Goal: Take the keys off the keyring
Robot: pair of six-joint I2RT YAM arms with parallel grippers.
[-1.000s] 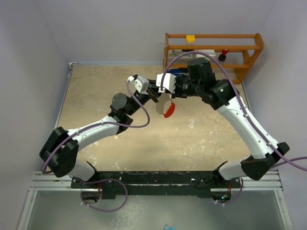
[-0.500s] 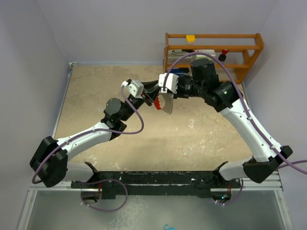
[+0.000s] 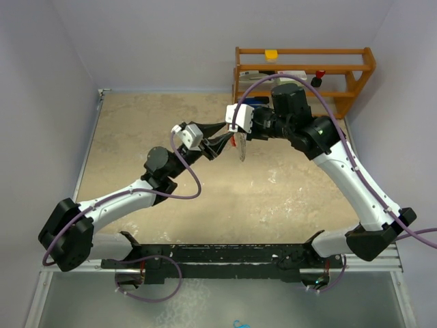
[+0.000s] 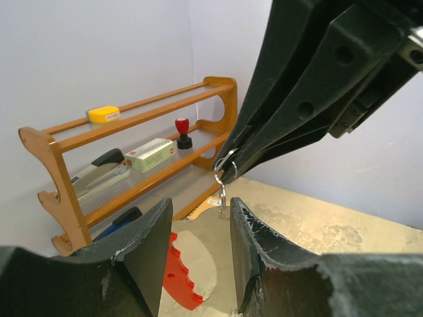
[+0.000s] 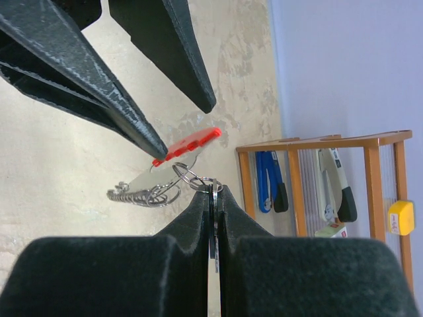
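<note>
The right gripper (image 5: pixel 213 191) squeezes shut on the keys (image 5: pixel 213 224) so the keyring (image 5: pixel 192 142) hangs in the air, and the left gripper (image 4: pixel 198 218) sits open by its red end, maybe ready to pull.

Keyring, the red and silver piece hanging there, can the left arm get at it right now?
Likely yes. The left gripper has its jaws open right at the keyring, which hangs in the air from the keys pinched in the right gripper, with nothing between.

Keyring (image 5: pixel 158 173) hangs under keys (image 5: pixel 213 211) in right fingers (image 5: pixel 193 231) — left fingers (image 5: pixel 86 82) just left, perhaps touching; rack (image 3: pixel 300 69) behind.
</note>
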